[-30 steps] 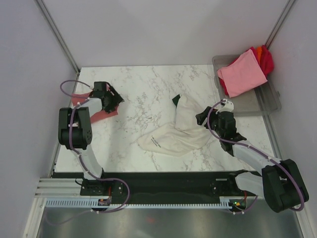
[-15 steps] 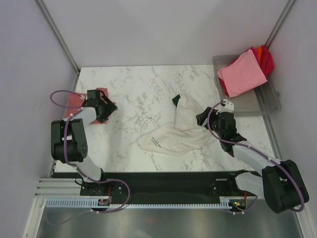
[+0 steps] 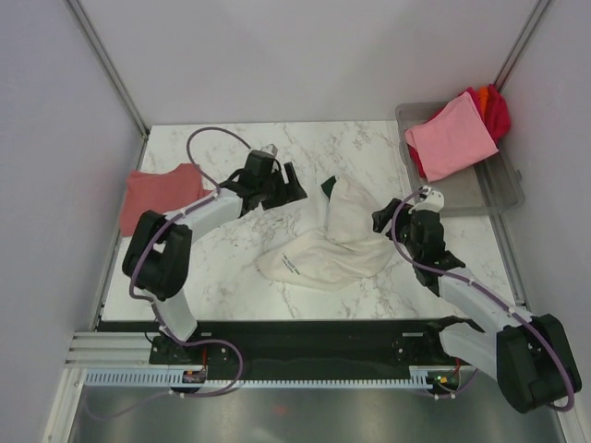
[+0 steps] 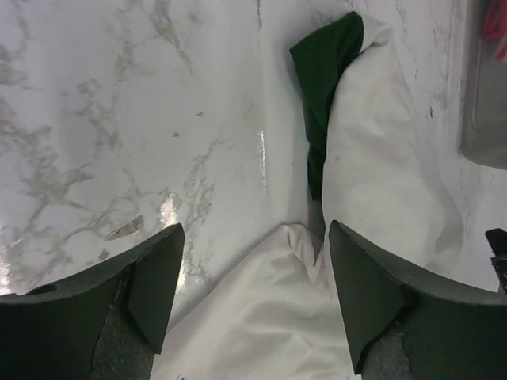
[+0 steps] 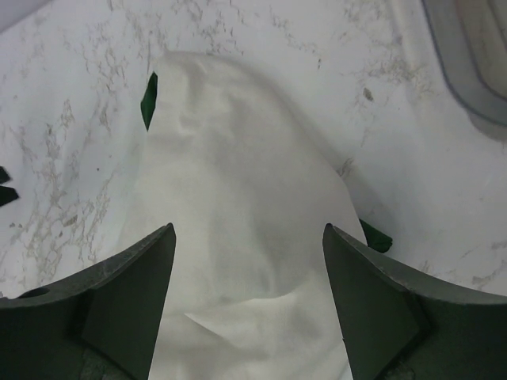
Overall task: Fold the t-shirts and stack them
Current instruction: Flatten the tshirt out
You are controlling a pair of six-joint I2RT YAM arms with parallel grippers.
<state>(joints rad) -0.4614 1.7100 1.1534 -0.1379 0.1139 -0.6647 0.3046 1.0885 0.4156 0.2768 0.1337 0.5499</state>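
The marble table [image 3: 277, 152] has bare room at the back. The crumpled cream-white t-shirt [image 3: 337, 245] lies in the middle, and the dark green t-shirt [image 3: 329, 185] peeks out from under it. The brick-red t-shirt [image 3: 162, 189] lies at the left edge. The left gripper [image 3: 294, 185] and right gripper [image 3: 380, 220] hang wide open beside the cream one, holding nothing.

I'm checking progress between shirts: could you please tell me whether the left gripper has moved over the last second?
Yes. The left gripper has swung right across the table, off the red shirt at its left edge, toward the white shirt.
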